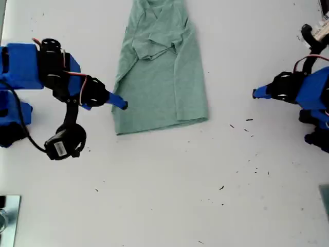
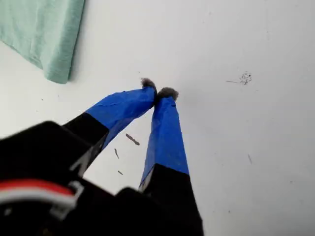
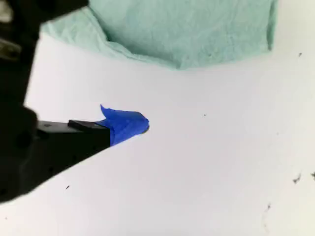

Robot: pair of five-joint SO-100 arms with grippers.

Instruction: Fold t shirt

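Observation:
The t shirt [image 1: 159, 77] is pale green and lies flat on the white table [image 1: 169, 195] at the top middle of the exterior view. Its sides are folded inward into a long strip, with the hem nearest the camera. My first gripper [image 2: 157, 92] is shut with nothing in it. It hovers over bare table [image 2: 256, 147] at the exterior view's right [image 1: 255, 93], well apart from the shirt's corner [image 2: 54, 59]. My second gripper [image 3: 135, 123] is open and empty. It is at the exterior view's left [image 1: 122, 104], just beside the shirt's edge [image 3: 187, 39].
A black camera module [image 1: 64, 144] hangs on a cable below the arm at the exterior view's left. A metal part [image 1: 7, 216] sits in that view's bottom left corner. Dark specks [image 1: 241, 126] dot the table. Cables and clutter [image 1: 316, 33] are at its top right.

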